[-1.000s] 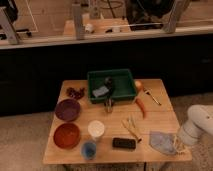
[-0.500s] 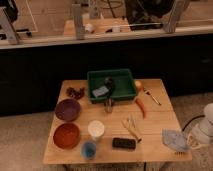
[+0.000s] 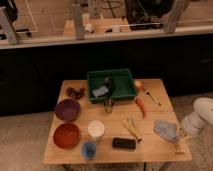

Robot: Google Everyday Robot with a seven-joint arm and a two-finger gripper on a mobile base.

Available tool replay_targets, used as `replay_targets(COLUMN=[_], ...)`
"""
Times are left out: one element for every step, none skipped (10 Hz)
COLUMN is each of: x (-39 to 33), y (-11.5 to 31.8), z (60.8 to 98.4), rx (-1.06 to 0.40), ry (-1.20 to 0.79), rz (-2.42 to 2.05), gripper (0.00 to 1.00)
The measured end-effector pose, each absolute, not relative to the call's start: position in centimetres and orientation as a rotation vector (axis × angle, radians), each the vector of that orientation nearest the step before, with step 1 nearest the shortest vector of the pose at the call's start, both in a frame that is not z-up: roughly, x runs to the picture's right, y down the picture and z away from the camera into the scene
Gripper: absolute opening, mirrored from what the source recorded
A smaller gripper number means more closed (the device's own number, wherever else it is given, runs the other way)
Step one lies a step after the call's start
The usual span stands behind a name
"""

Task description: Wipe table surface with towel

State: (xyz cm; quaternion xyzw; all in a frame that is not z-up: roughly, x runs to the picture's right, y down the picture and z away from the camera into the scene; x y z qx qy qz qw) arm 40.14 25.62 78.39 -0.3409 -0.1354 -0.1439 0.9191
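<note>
A grey-blue towel [image 3: 165,130] lies crumpled on the right part of the wooden table [image 3: 150,150], near its right edge. My white arm [image 3: 201,116] comes in from the right, off the table's side. My gripper [image 3: 180,133] is at the towel's right edge, low over the table and touching or almost touching the cloth.
A green bin [image 3: 111,85] with items stands at the back middle. A purple bowl [image 3: 67,109], a red-brown bowl [image 3: 66,135], a white cup [image 3: 96,129], a blue cup [image 3: 89,149], a black phone [image 3: 124,143], a red pepper [image 3: 141,106] and an orange [image 3: 138,85] stand around.
My arm has shifted slightly at the table's right side, and the towel has moved a little with it. The other objects have not moved.
</note>
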Motion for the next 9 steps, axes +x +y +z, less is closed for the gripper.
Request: replay_targets(x=[38.7, 37.0, 35.3, 34.2, 33.4, 32.8, 32.4, 32.2, 32.2], y=[24.8, 24.4, 24.0, 24.1, 24.4, 25.4, 26.7, 27.8, 29.0], z=[78.8, 79.2, 79.3, 79.2, 79.0, 78.2, 77.4, 76.7, 75.8], rx=[-0.681, -0.673, -0.663, -0.659, -0.660, -0.672, -0.687, -0.700, -0.715], ry=[-0.284, -0.291, -0.304, -0.315, -0.335, -0.362, -0.384, -0.402, -0.421], rz=[-0.311, -0.344, -0.379, -0.401, -0.431, -0.465, -0.488, -0.501, -0.502], gripper=[0.00, 0.00, 0.00, 0.00, 0.00, 0.00, 0.00, 0.00, 0.00])
